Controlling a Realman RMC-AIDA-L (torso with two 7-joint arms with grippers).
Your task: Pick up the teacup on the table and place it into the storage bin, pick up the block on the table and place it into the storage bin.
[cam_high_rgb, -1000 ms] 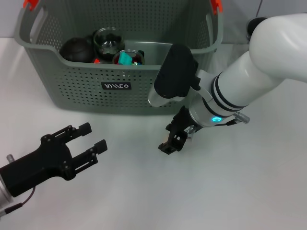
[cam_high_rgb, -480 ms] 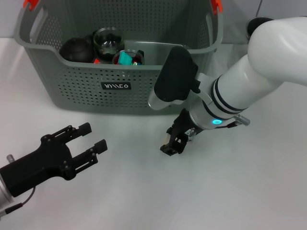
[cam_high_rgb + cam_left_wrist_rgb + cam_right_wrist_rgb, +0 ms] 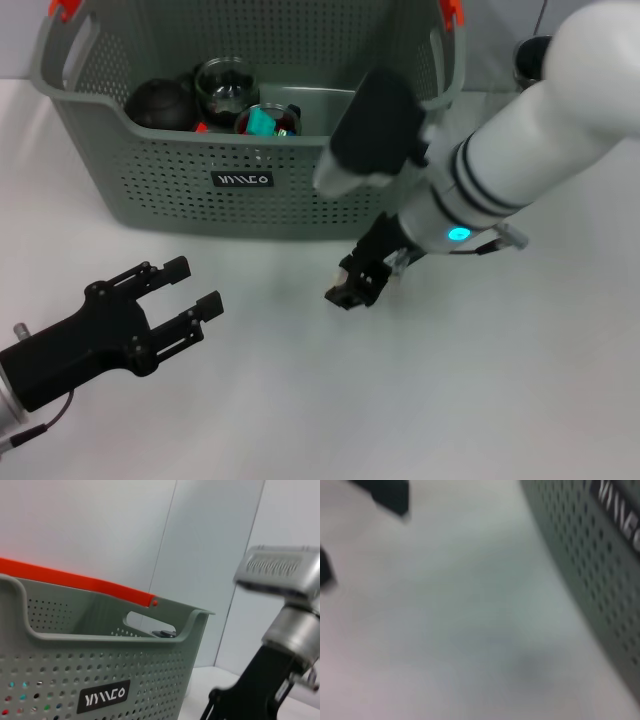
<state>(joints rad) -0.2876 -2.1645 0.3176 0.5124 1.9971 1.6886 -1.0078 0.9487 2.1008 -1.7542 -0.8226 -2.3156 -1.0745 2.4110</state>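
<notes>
Right gripper (image 3: 352,290), fingers partly closed, hung low just before the storage bin (image 3: 180,180); left gripper (image 3: 185,290), fingers apart, sat farther off

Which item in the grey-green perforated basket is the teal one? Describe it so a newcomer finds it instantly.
Start at the large grey-green perforated storage bin behind both grippers, and look just above its black label. There a small round cup sits against the front wall, holding a teal block. Its neighbours, a black ball and a clear glass cup, have no teal.

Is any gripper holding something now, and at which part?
Nothing is held. The left gripper is open and empty over the table; the right gripper shows no object.
</notes>
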